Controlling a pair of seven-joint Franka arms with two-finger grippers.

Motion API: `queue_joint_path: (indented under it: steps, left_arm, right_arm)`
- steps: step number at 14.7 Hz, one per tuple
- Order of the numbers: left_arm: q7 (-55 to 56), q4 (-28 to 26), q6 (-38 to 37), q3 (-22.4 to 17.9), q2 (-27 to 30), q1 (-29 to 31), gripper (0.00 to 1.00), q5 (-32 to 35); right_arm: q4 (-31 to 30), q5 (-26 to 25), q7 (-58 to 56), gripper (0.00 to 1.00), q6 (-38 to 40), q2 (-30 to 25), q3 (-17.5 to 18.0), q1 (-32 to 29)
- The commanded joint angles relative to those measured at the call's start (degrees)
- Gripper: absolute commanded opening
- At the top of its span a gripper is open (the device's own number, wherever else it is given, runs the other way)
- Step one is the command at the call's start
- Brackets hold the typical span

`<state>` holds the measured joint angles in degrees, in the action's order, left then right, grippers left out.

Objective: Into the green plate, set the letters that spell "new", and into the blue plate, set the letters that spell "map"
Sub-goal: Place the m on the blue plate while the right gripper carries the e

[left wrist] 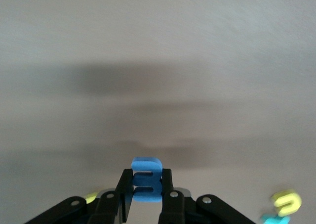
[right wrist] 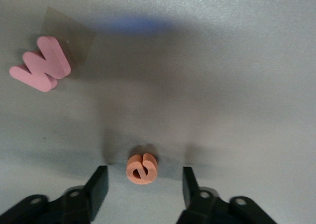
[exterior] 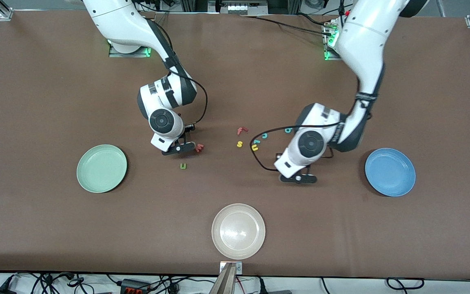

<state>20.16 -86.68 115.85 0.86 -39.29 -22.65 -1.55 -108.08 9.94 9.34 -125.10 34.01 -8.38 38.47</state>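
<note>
Letters first: I have the left end effector (left wrist: 147,197) clamped on the blue "m" (left wrist: 146,180), low over the table (exterior: 35,102) between the middle cluster of letters and the blue plate (exterior: 390,172), which sits empty toward the left arm's end. On the other arm, the right end effector (right wrist: 144,187) hangs with its fingers apart around the orange "e" (right wrist: 142,168), a gap showing on each side, nothing pinched yet; the salmon "w" (right wrist: 42,64) lies just beside it, and the dark green "n" (exterior: 183,165) sits a little nearer the front camera. The green plate (exterior: 101,168) waits empty toward the right arm's end, and the beige plate (exterior: 238,231) sits at the front edge, not part of my job. Risks, as I read them: the "m" is gripped by a thin foam slab, so a fast swing to the blue plate could let it twist or slip out. The "e" is small and lies flat, so if the fingers close off-centre it may squirt away toward the "w". In the middle, the red "f" (exterior: 241,130), the yellow "s" (exterior: 239,143), the yellow "u" (exterior: 255,147) and the teal "c" (exterior: 264,135) are decoys, and the left arm's cable loops right over them, so a drag could scatter them. One more teal letter (exterior: 288,130) lies beside the left wrist, probably the "a"; I cannot spot the yellow "p".
</note>
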Motion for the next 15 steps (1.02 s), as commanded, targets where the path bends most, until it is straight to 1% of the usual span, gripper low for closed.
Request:
queue_joint_path:
  steps: [1,3,4,5,6,7,8,10,12,13,14,15]
  left_arm:
    - [-12.02,1.25,-7.90,0.11,3.51,7.68,0.03,1.19]
    - [-21.25,1.52,-10.37,0.19,4.57,14.09,0.03,4.43]
    - [-24.69,1.34,-10.64,0.19,4.57,16.30,0.03,6.01]
    - [-26.99,1.25,-10.64,0.19,4.49,18.41,0.03,7.25]
    - [-28.41,1.08,-10.38,0.19,3.96,20.52,0.04,7.70]
    - [-29.20,0.99,-10.21,0.19,3.26,21.58,0.04,7.79]
    - [-29.56,0.99,-9.77,0.19,1.95,22.64,0.04,7.87]
    - [-29.82,0.73,-6.97,0.28,-0.25,24.92,0.04,10.85]
    - [-31.05,-1.03,-3.63,0.28,-0.96,25.90,0.09,11.04]
    - [-31.06,-1.38,-3.35,0.28,-0.96,25.81,0.28,10.95]
    - [-31.06,-1.30,-3.44,0.28,-0.88,25.64,0.61,10.95]
    - [-31.06,-1.30,-3.79,0.63,-0.79,25.46,1.00,10.78]
  right_arm:
    - [0.24,1.22,0.24,0.62,-0.50,0.18,-0.15,0.38]
    - [0.32,1.22,0.24,0.53,-0.50,0.18,-0.15,0.46]
    - [0.24,1.22,0.15,0.52,-0.50,0.18,-0.15,0.38]
    - [0.24,1.22,0.15,0.48,-0.50,0.18,-0.23,0.38]
    - [0.24,1.22,0.07,0.47,-0.59,0.27,-0.15,0.29]
    - [0.24,1.22,0.07,0.41,-1.02,0.27,-0.15,0.29]
    - [0.24,1.22,0.15,0.38,-1.20,0.62,-0.23,0.29]
    - [0.33,1.22,-0.02,0.28,-1.90,0.80,-0.23,0.29]
    - [0.33,1.22,-0.02,0.22,-2.08,0.97,-0.15,0.29]
    - [0.33,1.22,-0.02,0.19,-1.99,0.89,-0.15,0.38]
    - [0.41,1.22,-0.02,0.14,-1.99,0.89,-0.23,0.46]
    - [0.41,1.22,-0.02,0.13,-1.82,0.80,-0.23,0.29]
